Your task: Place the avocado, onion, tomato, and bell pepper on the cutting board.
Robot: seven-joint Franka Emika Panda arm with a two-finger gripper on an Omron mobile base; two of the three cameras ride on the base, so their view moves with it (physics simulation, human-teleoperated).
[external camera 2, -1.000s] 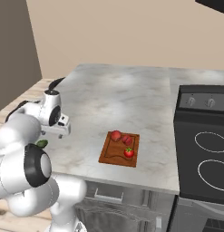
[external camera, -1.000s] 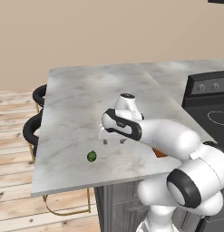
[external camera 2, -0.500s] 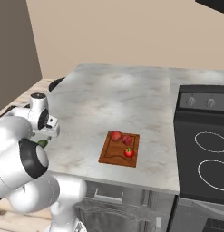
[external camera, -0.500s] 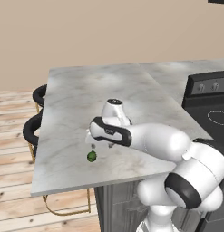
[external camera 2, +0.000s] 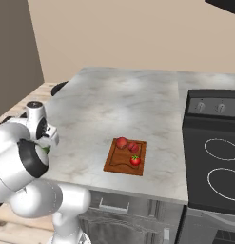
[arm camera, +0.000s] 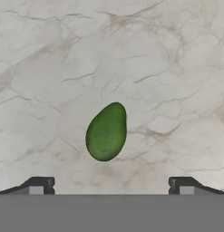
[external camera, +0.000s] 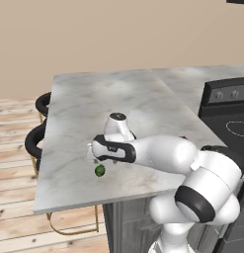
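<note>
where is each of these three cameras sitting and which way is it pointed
Left base view: behind the arm on its left, looking forward and down at the marble counter; the white arm reaches from lower right, the gripper above the avocado.
Right base view: behind the arm on its right, facing the counter, cutting board and stove; the arm fills the lower left.
Hand view: on the hand, looking straight down at the avocado; two dark fingertips stand wide apart.
Shared: all three show the same counter; both base views show the arm.
</note>
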